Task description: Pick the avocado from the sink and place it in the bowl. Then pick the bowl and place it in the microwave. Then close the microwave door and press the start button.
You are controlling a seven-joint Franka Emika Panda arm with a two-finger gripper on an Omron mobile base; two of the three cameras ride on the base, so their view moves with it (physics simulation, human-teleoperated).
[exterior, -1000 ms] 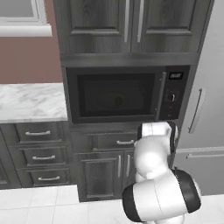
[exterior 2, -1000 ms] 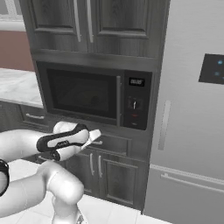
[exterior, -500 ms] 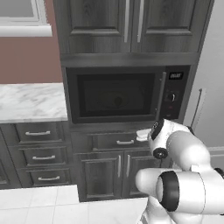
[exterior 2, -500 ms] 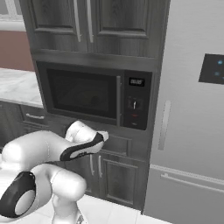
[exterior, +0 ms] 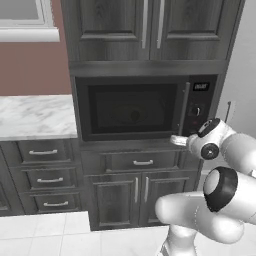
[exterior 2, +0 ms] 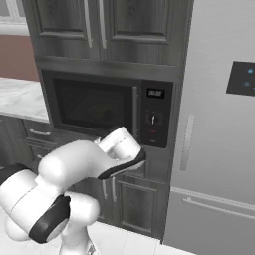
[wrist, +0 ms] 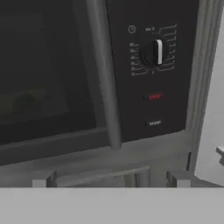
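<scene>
The microwave door point(exterior: 132, 111) is closed with the bowl point(exterior: 134, 116) dimly inside, so I am at the last step. My gripper point(wrist: 109, 180), fingers spread wide and empty, sits below the control panel point(wrist: 151, 65); I think I must rise and push the start button point(wrist: 154, 124).

A home kitchen: built-in microwave point(exterior: 145, 107), grey cabinets point(exterior: 150, 30), marble counter point(exterior: 35, 116).

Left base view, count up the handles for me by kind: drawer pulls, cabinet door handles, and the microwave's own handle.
Drawer pulls, horizontal: 4
Cabinet door handles, vertical: 4
Microwave door handle: 1
Total: 9
</scene>
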